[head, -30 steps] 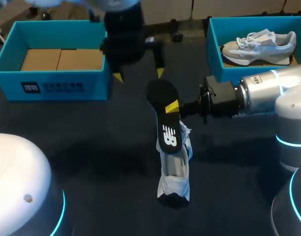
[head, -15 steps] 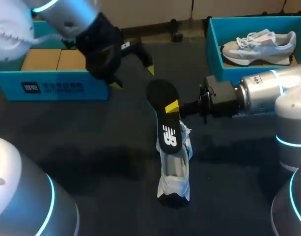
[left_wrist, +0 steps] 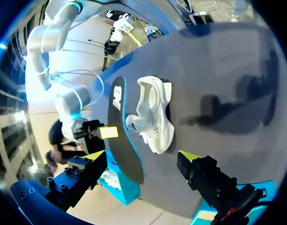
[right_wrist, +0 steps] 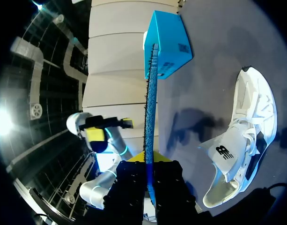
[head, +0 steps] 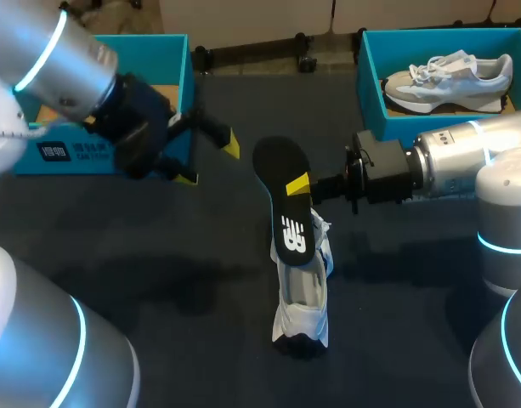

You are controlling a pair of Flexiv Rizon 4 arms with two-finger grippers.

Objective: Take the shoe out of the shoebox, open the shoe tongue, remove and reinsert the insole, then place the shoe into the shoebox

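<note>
A white shoe (head: pixel 301 297) (right_wrist: pixel 241 136) lies on the dark table, its opening facing up; it also shows ahead of my left gripper (left_wrist: pixel 155 115) and beside my right gripper. Its black insole (head: pixel 285 200) hangs above it, out of the shoe, with my right gripper (head: pixel 299 184) shut on its edge. In the right wrist view the insole (right_wrist: pixel 150 103) stands edge-on between the shut fingers (right_wrist: pixel 149 164). My left gripper (head: pixel 209 161) hovers open to the insole's left, holding nothing. From the left wrist the insole (left_wrist: pixel 122 140) lies ahead, between the wide-spread fingers (left_wrist: pixel 142 157).
A blue shoebox (head: pixel 60 149) stands at the back left, partly hidden by my left arm. A second blue box (head: pixel 370 93) at the back right holds another pale shoe (head: pixel 447 78). The left box also shows in the right wrist view (right_wrist: pixel 166 44).
My left arm has swung from behind the insole to the left and toward the table's front, still open. The right gripper, insole and shoe have not moved.
</note>
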